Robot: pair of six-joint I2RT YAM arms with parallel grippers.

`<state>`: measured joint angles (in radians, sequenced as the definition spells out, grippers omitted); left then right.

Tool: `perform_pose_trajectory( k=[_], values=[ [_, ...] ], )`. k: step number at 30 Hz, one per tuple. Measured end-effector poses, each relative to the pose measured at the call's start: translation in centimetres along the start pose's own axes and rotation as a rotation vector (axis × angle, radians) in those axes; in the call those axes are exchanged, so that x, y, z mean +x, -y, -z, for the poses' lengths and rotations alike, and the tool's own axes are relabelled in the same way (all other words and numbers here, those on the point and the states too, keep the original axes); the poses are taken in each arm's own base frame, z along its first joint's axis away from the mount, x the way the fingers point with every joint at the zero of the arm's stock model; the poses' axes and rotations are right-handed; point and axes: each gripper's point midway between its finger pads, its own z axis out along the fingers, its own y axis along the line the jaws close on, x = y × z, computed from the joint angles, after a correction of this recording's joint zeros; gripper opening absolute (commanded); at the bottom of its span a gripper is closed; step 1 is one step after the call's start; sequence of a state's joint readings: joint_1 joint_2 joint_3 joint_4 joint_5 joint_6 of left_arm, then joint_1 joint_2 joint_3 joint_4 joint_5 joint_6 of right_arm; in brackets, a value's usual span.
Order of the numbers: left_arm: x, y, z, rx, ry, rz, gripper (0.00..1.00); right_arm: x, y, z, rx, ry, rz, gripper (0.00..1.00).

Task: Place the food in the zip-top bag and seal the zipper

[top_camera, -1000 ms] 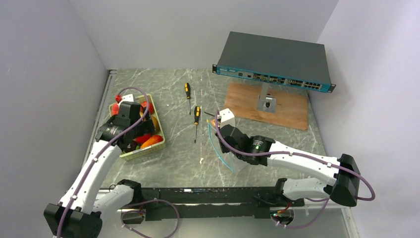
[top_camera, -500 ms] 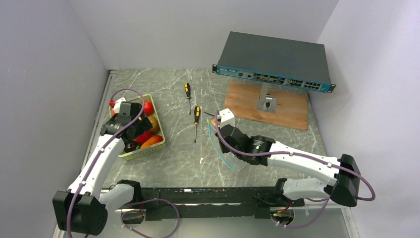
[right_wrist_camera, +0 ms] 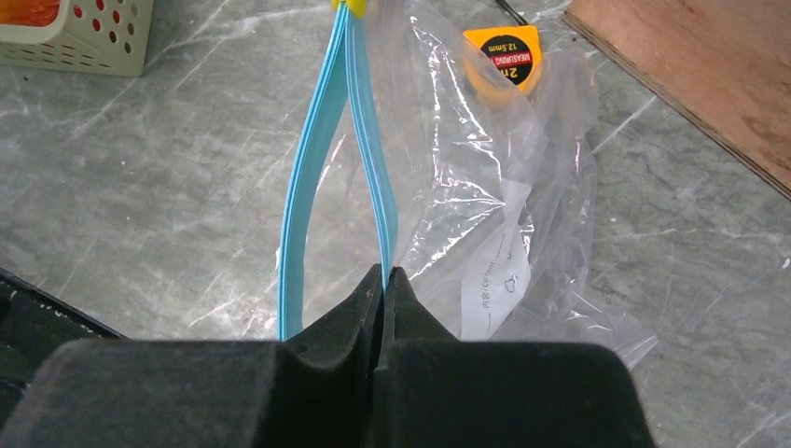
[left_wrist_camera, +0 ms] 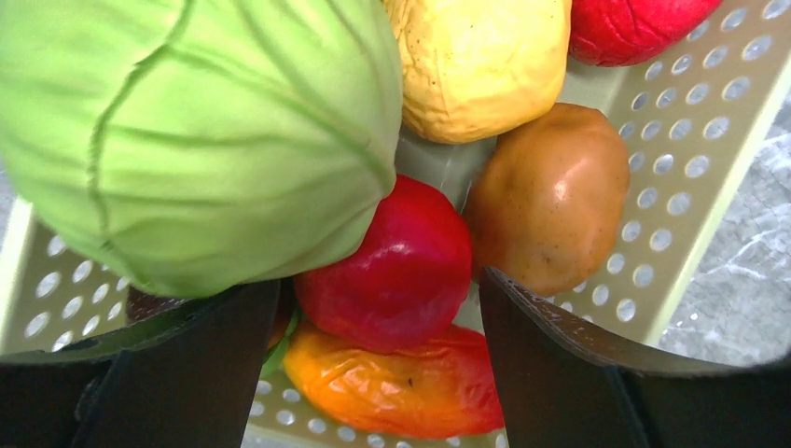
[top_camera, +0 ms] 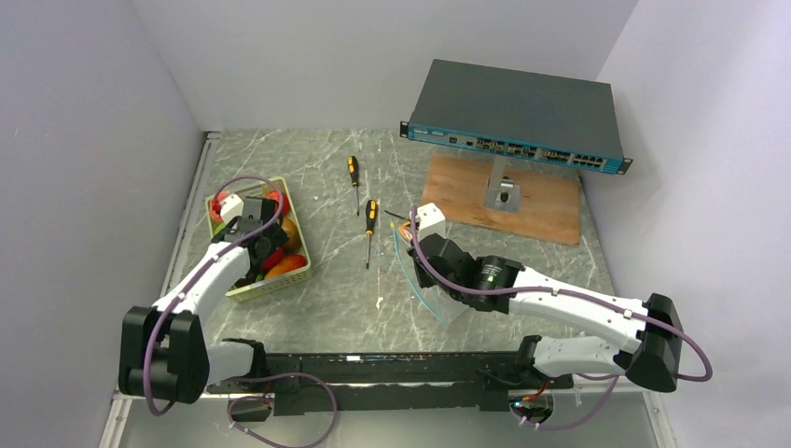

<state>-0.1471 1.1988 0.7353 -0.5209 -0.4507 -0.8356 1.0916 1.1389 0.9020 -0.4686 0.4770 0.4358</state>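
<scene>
The food lies in a pale green tray (top_camera: pixel 280 284): a red fruit (left_wrist_camera: pixel 387 266), an orange one (left_wrist_camera: pixel 392 383), a green cabbage (left_wrist_camera: pixel 187 131), a yellow one (left_wrist_camera: pixel 476 61) and a brown one (left_wrist_camera: pixel 550 196). My left gripper (left_wrist_camera: pixel 373 280) is open low in the tray (left_wrist_camera: pixel 690 140), its fingers either side of the red fruit without clamping it. My right gripper (right_wrist_camera: pixel 382 275) is shut on one side of the teal-blue zipper (right_wrist_camera: pixel 373 168) of the clear bag (right_wrist_camera: pixel 466 168). It holds the bag (top_camera: pixel 424 280) with its mouth parted; the other strip (right_wrist_camera: pixel 298 205) bows away.
A yellow-and-black tape measure (right_wrist_camera: pixel 502 56) lies behind the bag. Two screwdrivers (top_camera: pixel 353 177) (top_camera: pixel 371 224) lie mid-table. A network switch (top_camera: pixel 518 117) stands on a bracket over a wooden board (top_camera: pixel 504 201) at the back right. Walls close in left and right.
My left arm has folded in, its elbow swinging toward the base, and its gripper has shifted right and down among the fruits. The right gripper and bag have barely moved.
</scene>
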Motion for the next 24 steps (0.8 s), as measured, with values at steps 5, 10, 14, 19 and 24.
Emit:
perform_pose_trajectory(
  k=[5, 10, 14, 19, 24],
  values=[
    [0.5, 0.4, -1.6, -0.012, -0.002, 0.010, 0.85, -0.1, -0.1, 0.1, -0.006, 0.003, -0.004, 0.00],
    [0.9, 0.4, -2.7, -0.031, 0.001, 0.009, 0.61, -0.1, -0.1, 0.2, -0.009, 0.003, -0.005, 0.00],
    [0.6, 0.7, -2.7, -0.018, 0.008, 0.014, 0.44, -0.2, -0.1, 0.3, -0.011, 0.006, -0.007, 0.00],
    [0.4, 0.9, -1.4, 0.035, 0.011, 0.011, 0.32, -0.2, -0.1, 0.3, -0.012, 0.007, -0.008, 0.00],
    [-0.5, 2.1, 2.4, 0.194, 0.014, 0.004, 0.18, -0.1, -0.2, 0.3, -0.016, 0.004, -0.008, 0.00]
  ],
)
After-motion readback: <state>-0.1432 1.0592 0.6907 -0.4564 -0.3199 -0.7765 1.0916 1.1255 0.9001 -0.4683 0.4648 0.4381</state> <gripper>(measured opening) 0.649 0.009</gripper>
